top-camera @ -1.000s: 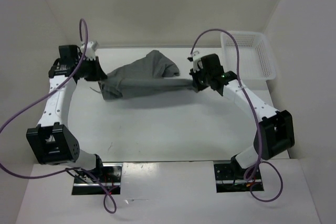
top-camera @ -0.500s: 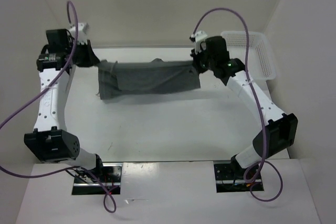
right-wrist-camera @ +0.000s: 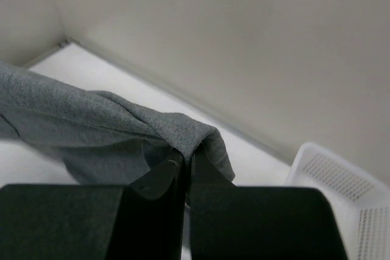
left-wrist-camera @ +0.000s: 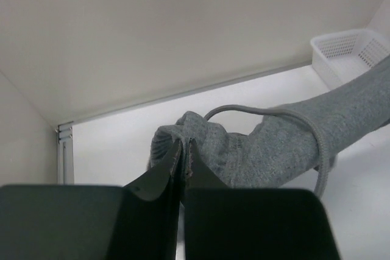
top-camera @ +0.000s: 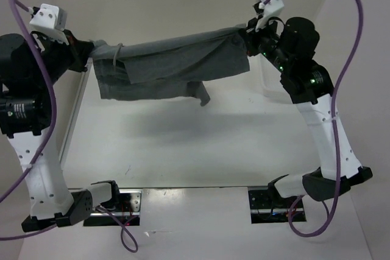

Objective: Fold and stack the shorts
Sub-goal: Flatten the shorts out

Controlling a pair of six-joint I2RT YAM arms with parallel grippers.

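- Holding one pair of grey shorts [top-camera: 170,68] in the air above the table [top-camera: 183,150], stretched between my two grippers.
- My left gripper [left-wrist-camera: 183,147] pinches one end and my right gripper [right-wrist-camera: 184,156] pinches the other.
- One white mesh basket [right-wrist-camera: 341,181] sits at the far right, near my right arm.
- The tabletop is white and the walls [top-camera: 183,4] are pale.

The right hand [right-wrist-camera: 186,161] pinches a bunched edge of the grey shorts [right-wrist-camera: 85,120], its two dark fingers pressed together. The cloth stretches away leftward above the white desk [right-wrist-camera: 82,65]. A white mesh basket [right-wrist-camera: 341,184] sits at lower right.
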